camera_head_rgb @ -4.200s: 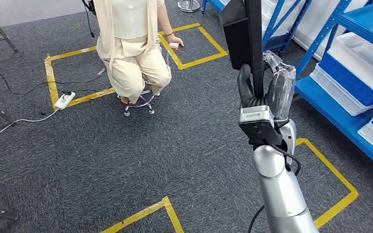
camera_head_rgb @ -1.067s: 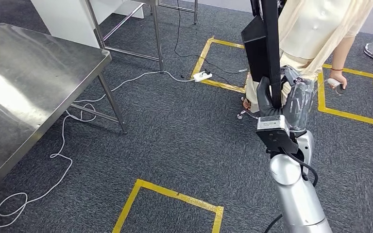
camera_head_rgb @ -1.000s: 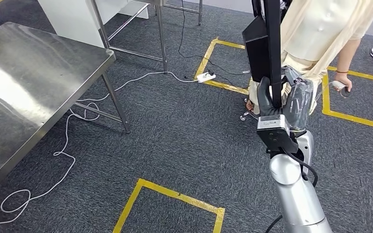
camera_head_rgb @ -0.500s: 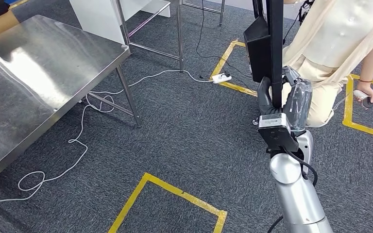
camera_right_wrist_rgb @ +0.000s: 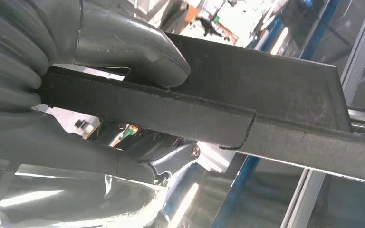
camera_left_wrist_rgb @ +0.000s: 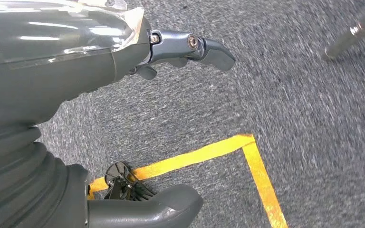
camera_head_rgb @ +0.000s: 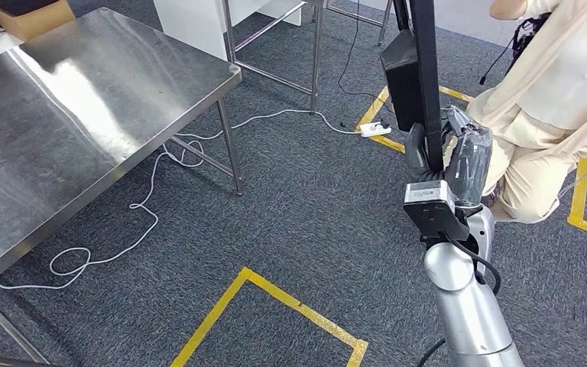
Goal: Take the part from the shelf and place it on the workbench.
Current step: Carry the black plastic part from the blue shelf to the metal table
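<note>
My right hand is raised in front of me in the head view and grips a long black flat part, which stands upright with a wider black plate along its left side. In the right wrist view the thumb presses on the part and the fingers wrap it from the other side. The steel workbench stands to the left, well apart from the part. My left hand hangs over the carpet with its fingers apart and nothing in it.
A person in cream clothing sits close on the right, just behind my right arm. A white cable and a power strip lie on the carpet by the bench legs. Yellow tape marks squares on the floor. A cardboard box sits at the bench's far corner.
The camera has turned left: the blue shelves have left the picture, the workbench has come further in, and the person has slid right. My right hand still holds the part upright.
</note>
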Motion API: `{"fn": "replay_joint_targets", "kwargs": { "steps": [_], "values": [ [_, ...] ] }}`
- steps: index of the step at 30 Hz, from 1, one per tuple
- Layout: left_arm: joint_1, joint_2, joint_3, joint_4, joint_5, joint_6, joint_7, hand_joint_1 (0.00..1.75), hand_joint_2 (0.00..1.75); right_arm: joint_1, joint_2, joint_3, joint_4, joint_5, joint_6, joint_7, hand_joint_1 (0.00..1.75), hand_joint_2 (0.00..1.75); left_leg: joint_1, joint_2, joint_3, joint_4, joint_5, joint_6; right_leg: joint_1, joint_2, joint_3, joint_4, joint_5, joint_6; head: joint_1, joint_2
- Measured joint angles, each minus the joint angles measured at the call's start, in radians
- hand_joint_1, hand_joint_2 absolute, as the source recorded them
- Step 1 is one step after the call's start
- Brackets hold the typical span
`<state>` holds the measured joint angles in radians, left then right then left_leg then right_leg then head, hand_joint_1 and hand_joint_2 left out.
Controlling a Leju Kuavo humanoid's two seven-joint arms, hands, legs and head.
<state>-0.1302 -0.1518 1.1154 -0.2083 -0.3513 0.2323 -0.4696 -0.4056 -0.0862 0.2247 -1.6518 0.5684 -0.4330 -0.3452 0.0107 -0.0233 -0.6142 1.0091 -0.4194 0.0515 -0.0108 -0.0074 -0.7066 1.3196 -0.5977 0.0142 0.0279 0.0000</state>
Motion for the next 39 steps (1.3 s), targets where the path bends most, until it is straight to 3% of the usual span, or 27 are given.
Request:
{"fn": "replay_joint_targets", "kwargs": {
  "steps": [2, 3, 6, 7, 8, 10, 13, 14, 15, 16, 19, 21, 23, 25, 27, 29, 30, 31, 32, 34, 35, 37, 39],
  "values": [
    [0.0, 0.0, 0.0, 0.0, 0.0, 0.0, 0.0, 0.0, 1.75, 0.001, 0.0, 0.0, 0.0, 0.0, 0.0, 0.0, 1.75, 1.75, 0.0, -0.003, 0.0, 0.0, 0.0, 0.0, -0.002, 0.0, 0.001, -0.003, 0.003, 0.003, -0.001, 0.0],
    [0.001, 0.0, 0.0, 0.0, 0.0, 0.0, 0.0, 0.0, 1.75, 0.001, 0.0, 0.0, 0.0, 0.0, 0.0, 0.0, 1.75, 1.75, 0.001, -0.009, 0.0, 0.001, 0.0, -0.001, -0.005, 0.0, 0.012, -0.027, 0.017, 0.01, -0.001, 0.0],
    [0.002, 0.002, 0.0, 0.0, -0.001, -0.003, 0.0, 0.0, 1.75, 0.003, 0.0, 0.0, 0.0, 0.0, -0.001, 0.0, 1.75, 1.75, 0.004, -0.053, -0.01, 0.008, 0.004, -0.029, -0.019, 0.032, 0.111, -0.246, 0.103, 0.031, -0.002, 0.0],
    [0.004, 0.002, 0.0, 0.0, -0.002, -0.006, 0.0, 0.0, 1.75, 0.006, -0.001, -0.001, 0.0, 0.0, -0.001, -0.001, 1.75, 1.75, 0.006, -0.065, -0.014, 0.008, 0.006, -0.04, -0.02, 0.04, 0.134, -0.295, 0.12, 0.03, -0.003, 0.0],
    [0.007, 0.002, 0.0, 0.0, -0.003, -0.008, -0.001, 0.0, 1.75, 0.009, -0.001, -0.002, 0.0, 0.0, -0.001, -0.002, 1.75, 1.75, 0.01, -0.067, -0.017, 0.008, 0.007, -0.045, -0.02, 0.034, 0.134, -0.295, 0.123, 0.023, -0.003, 0.0],
    [0.009, 0.002, 0.0, 0.0, -0.003, -0.01, -0.001, 0.0, 1.75, 0.016, -0.001, -0.004, -0.003, -0.004, -0.002, -0.005, 1.75, 1.75, 0.014, -0.042, -0.032, 0.037, -0.015, -0.051, -0.021, 0.021, 0.135, -0.298, 0.127, 0.008, -0.005, 0.0],
    [0.007, 0.003, 0.0, 0.001, -0.004, -0.011, -0.001, 0.0, 1.75, 0.029, -0.003, -0.008, -0.008, -0.009, -0.002, -0.012, 1.75, 1.75, 0.014, 0.01, -0.113, 0.213, -0.106, -0.056, -0.011, -0.001, 0.136, -0.299, 0.127, -0.011, -0.011, 0.0],
    [0.007, 0.003, 0.0, 0.001, -0.004, -0.012, -0.001, 0.0, 1.75, 0.035, -0.004, -0.009, -0.008, -0.01, -0.002, -0.013, 1.75, 1.75, 0.014, 0.015, -0.139, 0.27, -0.126, -0.057, -0.007, -0.009, 0.136, -0.299, 0.126, -0.013, -0.011, 0.0],
    [0.007, 0.003, 0.0, 0.001, -0.005, -0.012, -0.001, 0.0, 1.75, 0.041, -0.004, -0.01, -0.009, -0.01, -0.003, -0.013, 1.75, 1.75, 0.013, 0.017, -0.15, 0.294, -0.128, -0.055, -0.003, -0.017, 0.136, -0.299, 0.126, -0.014, -0.011, 0.0],
    [0.007, 0.003, 0.0, 0.001, -0.006, -0.012, -0.001, 0.0, 1.75, 0.046, -0.005, -0.012, -0.011, -0.01, -0.003, -0.014, 1.75, 1.75, 0.012, 0.019, -0.143, 0.282, -0.114, -0.052, 0.0, -0.024, 0.136, -0.299, 0.125, -0.015, -0.011, 0.0],
    [0.006, 0.005, 0.0, 0.0, -0.005, -0.013, -0.001, 0.0, 1.75, 0.059, -0.009, -0.02, -0.025, -0.015, -0.004, -0.02, 1.75, 1.75, -0.001, 0.056, -0.042, 0.098, -0.037, -0.031, 0.009, -0.045, 0.138, -0.299, 0.123, -0.015, -0.011, 0.0],
    [0.004, 0.007, 0.0, 0.0, -0.003, -0.012, -0.002, 0.0, 1.75, 0.063, -0.012, -0.024, -0.032, -0.018, -0.004, -0.026, 1.75, 1.75, -0.013, 0.075, -0.008, 0.029, -0.024, -0.021, 0.015, -0.058, 0.137, -0.298, 0.121, -0.013, -0.011, 0.0],
    [0.003, 0.008, 0.0, 0.0, -0.002, -0.019, -0.002, 0.0, 1.75, 0.065, -0.013, -0.025, -0.034, -0.013, -0.002, -0.027, 1.75, 1.75, -0.017, 0.061, -0.009, 0.023, -0.022, -0.015, 0.017, -0.074, 0.139, -0.301, 0.119, -0.006, -0.011, 0.0],
    [0.004, 0.007, 0.0, 0.0, -0.007, -0.039, -0.002, 0.0, 1.75, 0.067, -0.014, -0.026, -0.038, 0.009, -0.002, -0.023, 1.75, 1.75, -0.013, 0.045, 0.0, 0.008, -0.012, -0.005, 0.017, -0.066, 0.134, -0.285, 0.107, 0.0, -0.011, 0.0],
    [0.004, 0.004, -0.001, 0.0, -0.016, -0.058, 0.001, 0.0, 1.75, 0.075, -0.016, -0.03, -0.046, 0.034, -0.004, -0.017, 1.75, 1.75, -0.006, 0.029, 0.008, -0.003, -0.003, 0.004, 0.013, -0.028, 0.094, -0.196, 0.064, -0.001, -0.008, 0.0],
    [0.004, 0.001, -0.003, 0.0, -0.021, -0.063, 0.008, 0.0, 1.75, 0.091, -0.019, -0.035, -0.053, 0.044, -0.005, -0.013, 1.75, 1.75, -0.005, 0.008, 0.007, -0.004, -0.001, 0.007, 0.006, -0.003, 0.032, -0.067, 0.015, -0.001, -0.006, 0.0],
    [0.004, 0.0, -0.003, 0.0, -0.021, -0.061, 0.012, 0.0, 1.75, 0.098, -0.02, -0.037, -0.054, 0.045, -0.004, -0.011, 1.75, 1.75, -0.005, -0.003, 0.006, -0.004, -0.001, 0.007, 0.003, -0.001, 0.012, -0.03, 0.006, 0.003, -0.006, 0.0],
    [0.005, 0.0, -0.003, 0.0, -0.022, -0.058, 0.015, 0.0, 1.75, 0.102, -0.02, -0.038, -0.055, 0.045, -0.004, -0.008, 1.75, 1.75, -0.005, -0.013, 0.006, -0.003, -0.001, 0.006, -0.001, 0.0, 0.01, -0.03, 0.013, 0.011, -0.006, 0.0],
    [0.005, 0.0, -0.003, 0.0, -0.023, -0.055, 0.017, 0.0, 1.75, 0.104, -0.021, -0.042, -0.057, 0.046, -0.004, -0.006, 1.75, 1.75, -0.004, -0.023, 0.006, -0.002, 0.0, 0.005, -0.005, 0.002, 0.028, -0.07, 0.034, 0.022, -0.006, 0.0],
    [0.005, 0.0, -0.004, 0.0, -0.029, -0.052, 0.017, 0.0, 1.75, 0.106, -0.025, -0.05, -0.062, 0.049, -0.004, -0.003, 1.75, 1.75, -0.004, -0.043, 0.006, 0.002, -0.002, -0.003, -0.015, 0.021, 0.092, -0.208, 0.09, 0.042, -0.006, 0.0],
    [0.005, 0.001, -0.005, 0.0, -0.035, -0.05, 0.014, 0.0, 1.75, 0.108, -0.027, -0.055, -0.066, 0.05, -0.005, -0.002, 1.75, 1.75, -0.004, -0.051, 0.004, 0.006, -0.003, -0.008, -0.018, 0.03, 0.118, -0.262, 0.11, 0.043, -0.006, 0.0],
    [0.006, 0.002, -0.009, 0.0, -0.054, -0.042, 0.002, 0.0, 1.75, 0.122, -0.033, -0.066, -0.077, 0.052, -0.007, 0.0, 1.75, 1.75, -0.006, -0.064, -0.001, 0.008, -0.002, -0.021, -0.015, 0.037, 0.135, -0.3, 0.121, 0.031, -0.007, 0.0],
    [0.008, 0.002, -0.019, 0.0, -0.077, -0.031, -0.01, 0.0, 1.75, 0.148, -0.038, -0.081, -0.098, 0.056, -0.015, 0.001, 1.75, 1.75, -0.001, -0.069, -0.007, 0.009, -0.001, -0.03, -0.015, 0.024, 0.137, -0.303, 0.127, 0.016, -0.008, 0.0]
  ]
}}
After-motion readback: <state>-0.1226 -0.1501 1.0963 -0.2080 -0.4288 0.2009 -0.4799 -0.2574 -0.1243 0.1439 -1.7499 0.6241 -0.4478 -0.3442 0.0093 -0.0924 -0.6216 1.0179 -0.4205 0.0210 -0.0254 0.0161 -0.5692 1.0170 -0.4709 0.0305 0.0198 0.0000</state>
